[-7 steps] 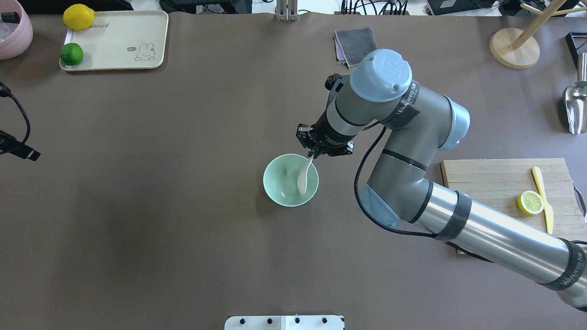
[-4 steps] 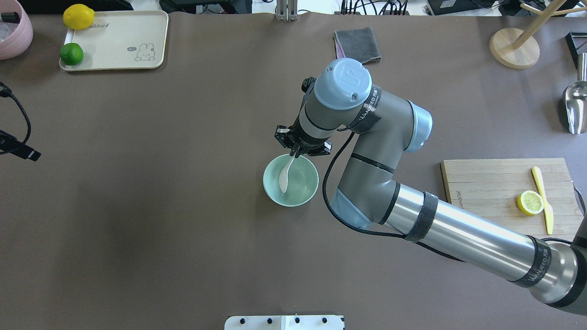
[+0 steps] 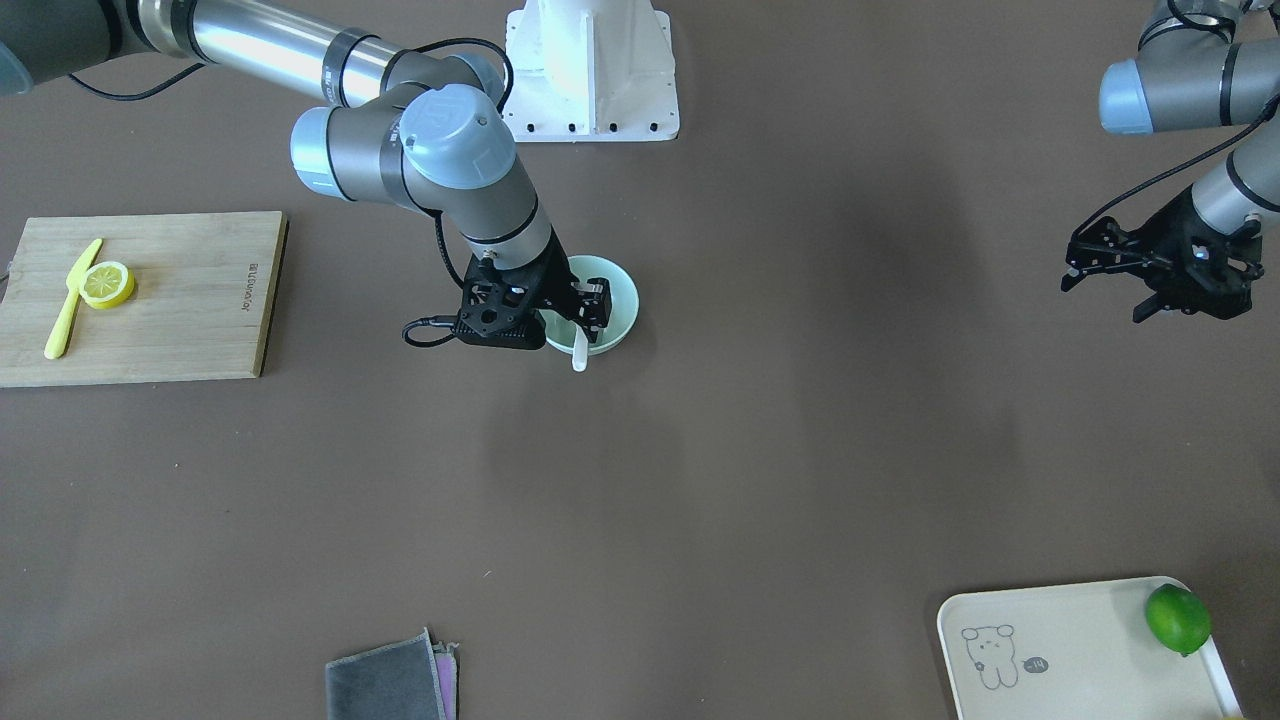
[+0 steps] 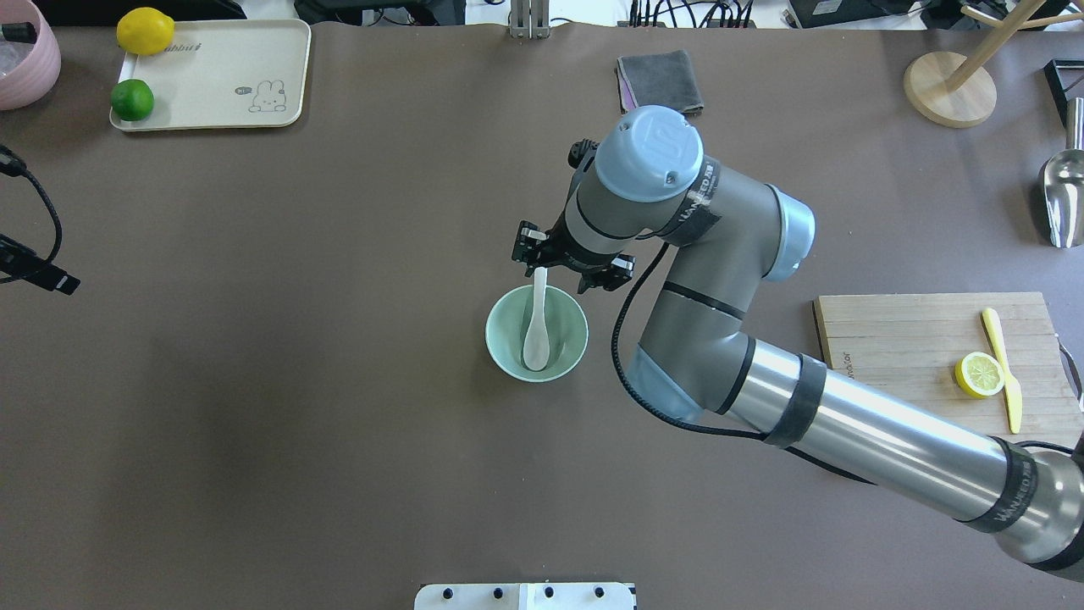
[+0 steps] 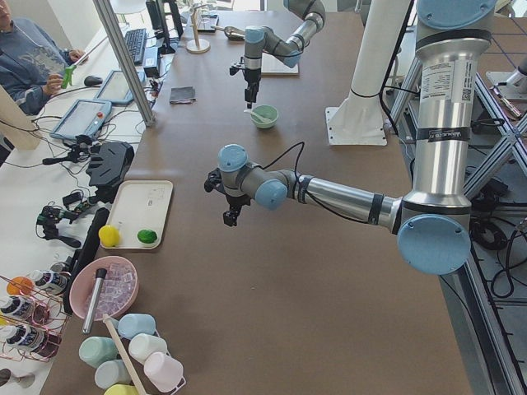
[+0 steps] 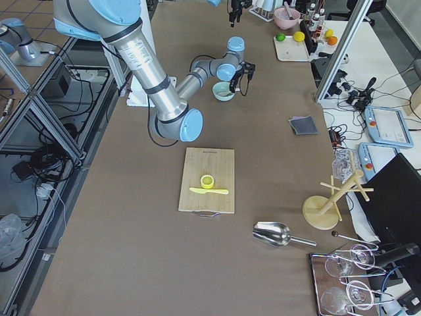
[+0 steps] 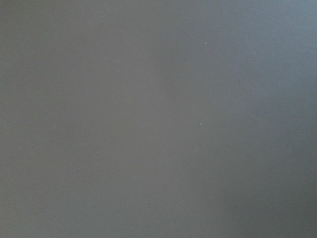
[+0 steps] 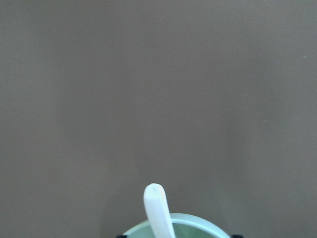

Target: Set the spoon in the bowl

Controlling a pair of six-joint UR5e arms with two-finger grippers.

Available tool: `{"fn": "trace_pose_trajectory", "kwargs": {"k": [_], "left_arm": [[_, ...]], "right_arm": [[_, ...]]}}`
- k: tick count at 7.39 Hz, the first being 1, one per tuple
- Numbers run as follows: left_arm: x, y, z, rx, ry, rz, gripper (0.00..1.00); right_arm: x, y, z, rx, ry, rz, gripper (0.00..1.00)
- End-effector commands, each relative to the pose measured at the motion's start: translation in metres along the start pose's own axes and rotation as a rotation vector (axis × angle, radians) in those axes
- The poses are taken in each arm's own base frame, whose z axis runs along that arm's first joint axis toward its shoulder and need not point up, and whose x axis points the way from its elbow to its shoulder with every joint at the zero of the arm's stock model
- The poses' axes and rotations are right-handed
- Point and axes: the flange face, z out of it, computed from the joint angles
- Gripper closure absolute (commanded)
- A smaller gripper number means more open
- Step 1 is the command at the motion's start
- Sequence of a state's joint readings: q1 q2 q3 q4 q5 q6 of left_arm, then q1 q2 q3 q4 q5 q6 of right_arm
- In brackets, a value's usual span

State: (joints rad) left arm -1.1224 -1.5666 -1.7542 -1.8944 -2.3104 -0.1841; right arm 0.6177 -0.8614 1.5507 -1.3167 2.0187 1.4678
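The white spoon (image 4: 535,326) lies in the pale mint-green bowl (image 4: 506,356) at mid-table. Its scoop is down inside and its handle leans on the far rim, sticking out past it (image 3: 579,354). My right gripper (image 4: 576,264) is open just above the bowl's far rim, its fingers apart on either side of the handle end and not gripping it. The right wrist view shows the handle tip (image 8: 156,206) and the bowl's rim (image 8: 200,221) at the bottom. My left gripper (image 3: 1150,280) is open and empty, held above the table far off to the side.
A wooden cutting board (image 4: 915,330) with a lemon half (image 4: 980,374) and yellow knife (image 4: 1002,364) is on the right. A cream tray (image 4: 237,59) with a lemon and lime is at the far left. A folded grey cloth (image 4: 660,80) lies beyond the arm.
The right gripper carried the spoon left over the bowl, then opened. The spoon now rests in the bowl with its handle on the far rim. The left arm has hardly moved.
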Motion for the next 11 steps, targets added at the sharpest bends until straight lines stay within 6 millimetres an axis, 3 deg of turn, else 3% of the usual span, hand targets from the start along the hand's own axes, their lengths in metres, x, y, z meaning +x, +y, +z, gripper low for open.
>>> {"fn": "trace_pose_trajectory", "kwargs": {"k": [1,2,4,6,8,9,10,11], "left_arm": [[-0.017,0.005,-0.014,0.019,-0.008,-0.034,0.03],[-0.034,0.009,-0.030,0.030,0.023,-0.087,0.03],[-0.068,0.018,-0.059,0.037,0.004,-0.187,0.03],[-0.117,0.042,-0.092,-0.017,-0.028,-0.167,0.03],[-0.141,0.064,-0.111,-0.032,-0.034,-0.175,0.03],[-0.142,0.066,-0.113,-0.027,-0.036,-0.178,0.03],[-0.147,0.082,-0.104,-0.046,-0.037,-0.194,0.03],[-0.149,0.082,-0.104,-0.039,-0.040,-0.191,0.03]], "right_arm": [[0.100,-0.037,-0.071,-0.022,-0.026,-0.004,0.00],[0.168,-0.063,-0.106,-0.025,-0.014,-0.059,0.00],[0.270,-0.118,-0.157,0.002,0.046,-0.161,0.00],[0.389,-0.155,-0.188,-0.032,0.169,-0.365,0.00],[0.478,-0.170,-0.235,-0.070,0.202,-0.434,0.00],[0.523,-0.169,-0.245,-0.082,0.218,-0.471,0.00],[0.567,-0.166,-0.245,-0.101,0.232,-0.489,0.00],[0.604,-0.174,-0.246,-0.122,0.241,-0.531,0.00]]}}
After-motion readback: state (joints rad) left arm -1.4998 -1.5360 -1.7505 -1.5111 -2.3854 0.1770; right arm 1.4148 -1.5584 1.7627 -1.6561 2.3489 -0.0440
